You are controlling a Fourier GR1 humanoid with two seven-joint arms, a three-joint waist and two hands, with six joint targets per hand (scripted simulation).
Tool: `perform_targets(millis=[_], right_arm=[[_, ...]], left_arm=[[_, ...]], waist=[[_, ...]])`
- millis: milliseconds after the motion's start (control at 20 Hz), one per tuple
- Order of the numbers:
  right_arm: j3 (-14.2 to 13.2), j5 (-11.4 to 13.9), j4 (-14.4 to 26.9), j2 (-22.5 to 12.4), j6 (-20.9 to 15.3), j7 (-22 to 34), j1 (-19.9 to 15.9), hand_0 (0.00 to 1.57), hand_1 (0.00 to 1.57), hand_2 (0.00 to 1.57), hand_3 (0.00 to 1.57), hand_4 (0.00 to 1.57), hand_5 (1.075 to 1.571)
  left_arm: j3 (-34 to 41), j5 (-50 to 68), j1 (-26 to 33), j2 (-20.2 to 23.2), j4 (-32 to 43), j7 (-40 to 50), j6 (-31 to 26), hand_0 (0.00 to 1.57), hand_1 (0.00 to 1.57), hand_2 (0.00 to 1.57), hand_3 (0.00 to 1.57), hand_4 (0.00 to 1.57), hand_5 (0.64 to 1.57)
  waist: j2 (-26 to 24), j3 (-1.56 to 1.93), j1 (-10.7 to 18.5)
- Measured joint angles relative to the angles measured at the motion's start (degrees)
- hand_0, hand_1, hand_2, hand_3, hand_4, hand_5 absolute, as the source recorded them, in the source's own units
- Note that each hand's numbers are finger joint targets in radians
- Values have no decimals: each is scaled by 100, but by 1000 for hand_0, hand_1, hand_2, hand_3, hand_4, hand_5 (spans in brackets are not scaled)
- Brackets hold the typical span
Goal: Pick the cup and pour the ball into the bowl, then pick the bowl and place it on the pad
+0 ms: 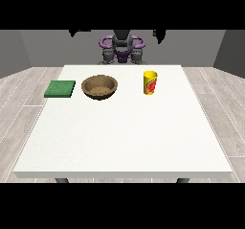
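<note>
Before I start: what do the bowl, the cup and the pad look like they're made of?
Bowl: looks like wood, brown and matte with a speckled inside. Cup: probably plastic or coated paper, smooth yellow with a red printed mark. Pad: flat green slab, dull surface, maybe foam or fabric; can't tell which.

A white table (124, 132) fills the middle of the view, its top broad and plain, narrowing toward the far edge; two dark legs (61, 180) show below its near edge, one near each corner. The floor (21, 98) is pale grey wood planks, running on both sides of the table; grey walls (43, 43) stand behind, darker at the far corners. The light is even and soft, with no strong shadows on the tabletop.
</note>
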Motion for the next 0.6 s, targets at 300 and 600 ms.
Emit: perform_targets(millis=[300, 600], right_arm=[[-279, -140, 348, -80, 214, -719, -258, 0, 0, 0, 0, 685, 1548], [-534, -339, 650, -259, 562, -1198, -248, 0, 0, 0, 0, 671, 1560]], left_arm=[[248, -58, -101, 161, 809, -1388, -253, 0, 0, 0, 0, 481, 1483], [490, -26, -185, 323, 1964, -2438, -556, 0, 0, 0, 0, 41, 1457]], waist=[[869, 0, -8], [1184, 0, -122]])
